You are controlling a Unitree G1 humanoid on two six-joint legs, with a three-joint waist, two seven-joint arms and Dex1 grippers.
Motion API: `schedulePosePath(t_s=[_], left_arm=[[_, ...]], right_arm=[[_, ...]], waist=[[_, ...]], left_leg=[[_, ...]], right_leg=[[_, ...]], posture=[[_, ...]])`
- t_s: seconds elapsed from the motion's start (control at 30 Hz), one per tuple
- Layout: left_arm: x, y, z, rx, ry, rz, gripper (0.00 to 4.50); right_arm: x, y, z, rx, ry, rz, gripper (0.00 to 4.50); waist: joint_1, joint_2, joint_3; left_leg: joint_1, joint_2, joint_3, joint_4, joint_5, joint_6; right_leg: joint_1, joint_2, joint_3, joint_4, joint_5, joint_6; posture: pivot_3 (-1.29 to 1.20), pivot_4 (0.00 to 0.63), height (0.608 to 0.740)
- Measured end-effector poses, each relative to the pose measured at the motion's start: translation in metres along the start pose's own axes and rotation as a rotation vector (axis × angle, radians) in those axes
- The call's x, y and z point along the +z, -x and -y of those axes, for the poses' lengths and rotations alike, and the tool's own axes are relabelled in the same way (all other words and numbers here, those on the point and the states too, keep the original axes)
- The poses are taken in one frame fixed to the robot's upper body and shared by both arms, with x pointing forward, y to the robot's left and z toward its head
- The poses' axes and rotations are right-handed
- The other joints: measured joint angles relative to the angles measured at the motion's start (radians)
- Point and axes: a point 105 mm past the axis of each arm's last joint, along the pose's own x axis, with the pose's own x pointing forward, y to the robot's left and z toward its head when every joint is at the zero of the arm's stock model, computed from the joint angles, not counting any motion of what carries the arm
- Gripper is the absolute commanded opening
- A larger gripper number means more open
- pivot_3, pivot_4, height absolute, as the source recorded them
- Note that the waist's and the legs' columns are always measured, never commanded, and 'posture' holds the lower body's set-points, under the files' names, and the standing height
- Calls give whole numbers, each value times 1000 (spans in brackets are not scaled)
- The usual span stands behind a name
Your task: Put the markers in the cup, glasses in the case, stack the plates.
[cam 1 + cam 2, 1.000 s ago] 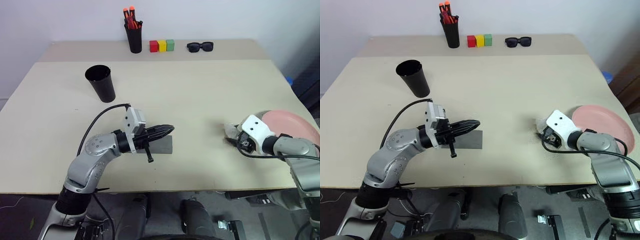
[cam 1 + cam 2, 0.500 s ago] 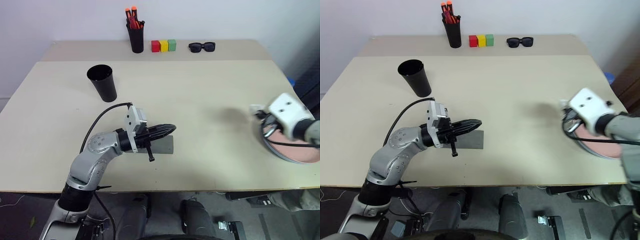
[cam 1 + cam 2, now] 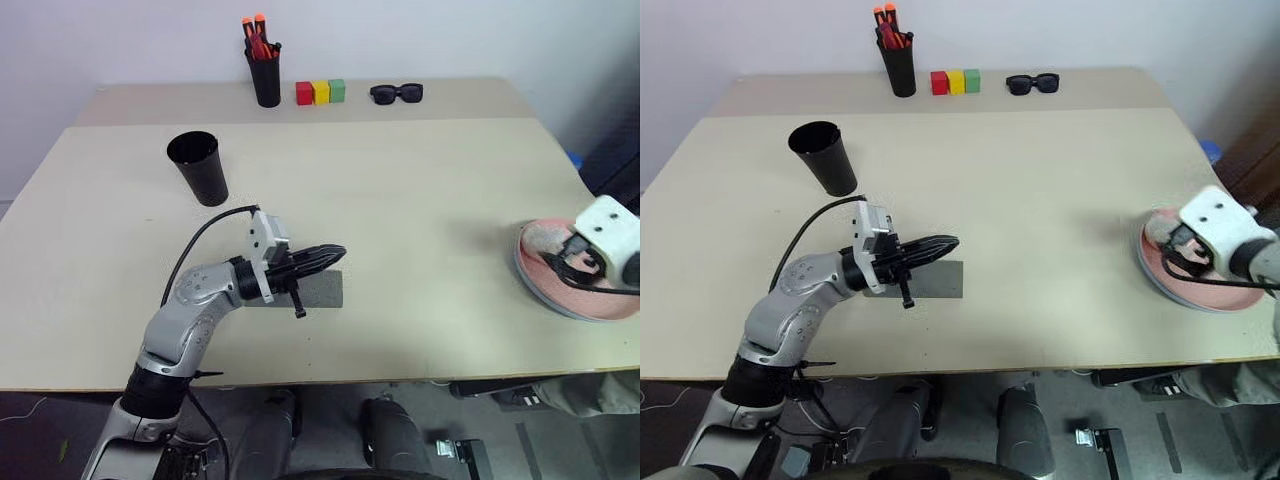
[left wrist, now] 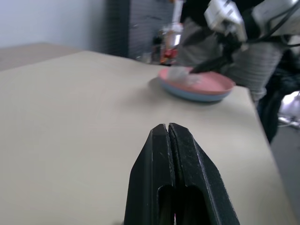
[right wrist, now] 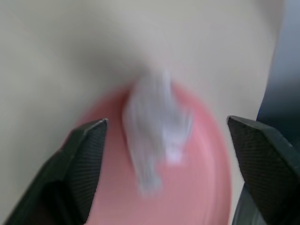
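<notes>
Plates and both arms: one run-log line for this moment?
pink plate stacked on blue plate | white scrap on top | right gripper open above | left gripper shut over grey case

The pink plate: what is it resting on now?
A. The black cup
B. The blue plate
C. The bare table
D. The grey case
B: the left wrist view shows the pink plate on top of the blue plate, near the table's right edge.

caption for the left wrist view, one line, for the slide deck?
Shut left gripper points level across the tan table toward the pink plate stacked on the blue plate.
</notes>
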Motion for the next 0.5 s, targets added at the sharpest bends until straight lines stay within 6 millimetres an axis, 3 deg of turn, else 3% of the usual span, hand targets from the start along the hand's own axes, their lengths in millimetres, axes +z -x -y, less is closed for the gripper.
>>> schedulePosePath(t_s=[0.07, 0.23, 0.4, 0.5], left_arm=[[3, 9, -12, 72, -22, -8, 0], [4, 68, -57, 413, -88, -74, 0], [-3, 148, -73, 715, -110, -173, 0], [-4, 169, -68, 784, -123, -204, 0]], right_arm=[[19, -10, -10, 47, -24, 101, 3861], [60, -42, -47, 218, -162, 318, 3861], [64, -62, -67, 323, -236, 376, 3861], [68, -69, -75, 364, -236, 400, 3861]], waist=[[1, 0, 0], [0, -1, 1], [8, -1, 1], [12, -1, 1]], left_leg=[[0, 0, -1, 0, 0, 0], [0, -1, -4, 0, 0, 0], [-1, -1, -4, -1, 0, 0], [-1, -1, -4, -1, -1, -1]], right_leg=[[0, 0, 0, 0, 0, 0], [0, 0, 0, 0, 0, 1], [-1, 0, 0, -1, 0, 0], [-1, -1, 0, -1, 0, 0]], posture=[[0, 150, 740], [0, 150, 740], [0, 150, 740], [0, 150, 740]])
